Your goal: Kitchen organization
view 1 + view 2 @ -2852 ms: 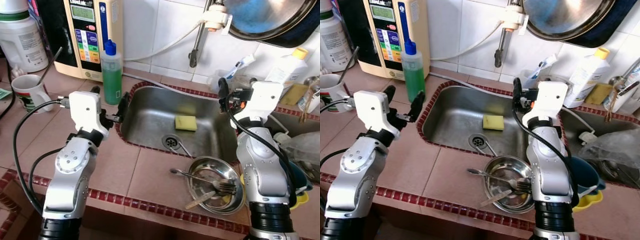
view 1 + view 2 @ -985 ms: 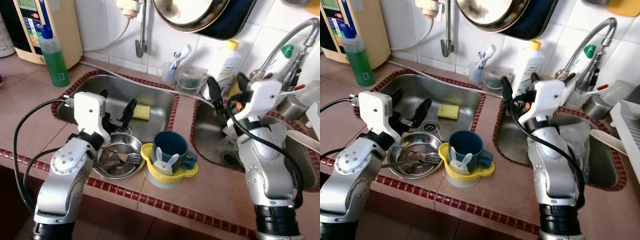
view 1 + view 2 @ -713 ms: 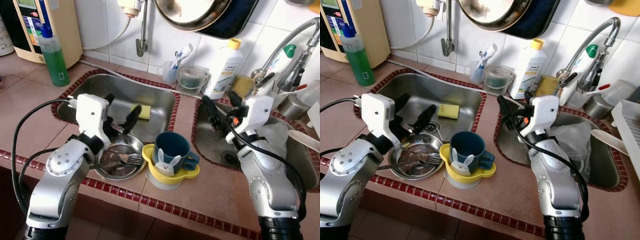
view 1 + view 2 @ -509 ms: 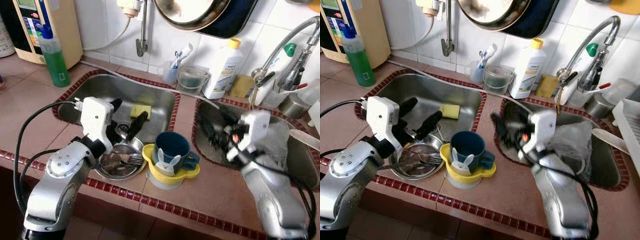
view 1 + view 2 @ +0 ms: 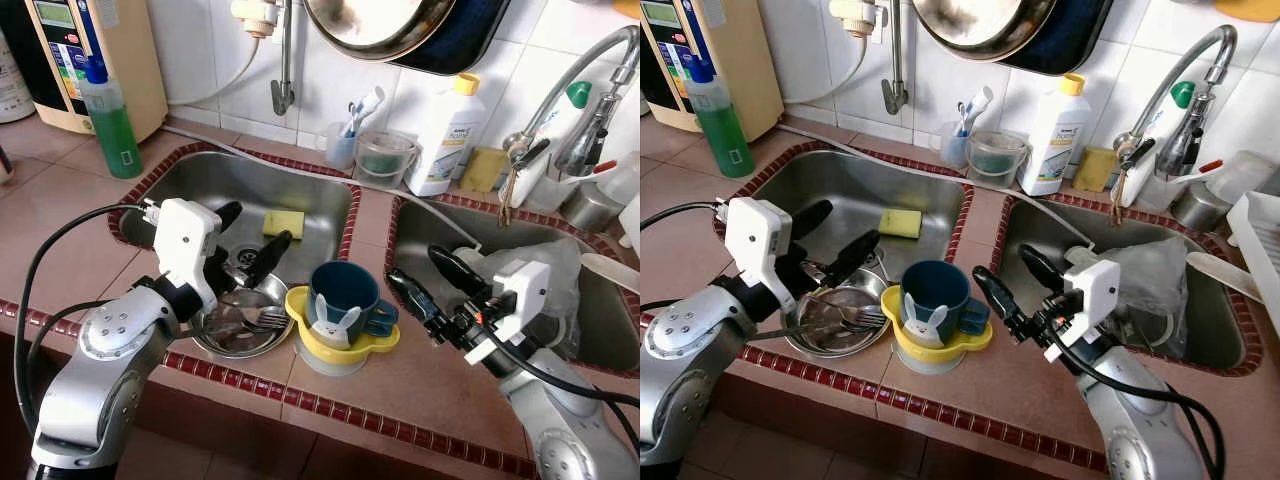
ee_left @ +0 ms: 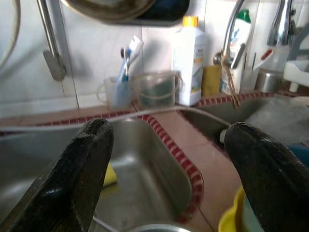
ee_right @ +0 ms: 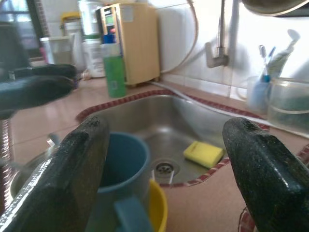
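**Both grippers hover spread beside the stacked cup and bowl at a double sink**

At the upper left of the frame a green soap bottle (image 5: 112, 120) stands on the tiled counter before a beige water machine (image 5: 88, 50). Lower left, the left gripper (image 5: 245, 240) hangs over the near edge of the left sink basin (image 5: 190, 180), its two black fingers spread wide with nothing between them. Just below it a steel bowl (image 5: 240, 320) sits on the counter ledge holding a fork (image 5: 262, 318) and other cutlery. A yellow sponge (image 5: 283, 222) lies on the basin floor near the drain.

At the centre, a dark blue cup (image 5: 345, 298) rests inside a yellow bowl (image 5: 325, 345) with a small rabbit figure on its front; the stack touches the steel bowl's right side.

Along the back wall stand a cup of toothbrushes (image 5: 345, 145), a clear tub (image 5: 383, 157) and a white detergent bottle (image 5: 446, 135).

Right of centre, the right gripper (image 5: 430, 285) points leftward toward the blue cup, fingers apart and empty, near the cup but not touching it. Behind it lies the right sink basin (image 5: 440, 225) with crumpled clear plastic (image 5: 550, 270), and a chrome tap (image 5: 580, 80) arches at the upper right.
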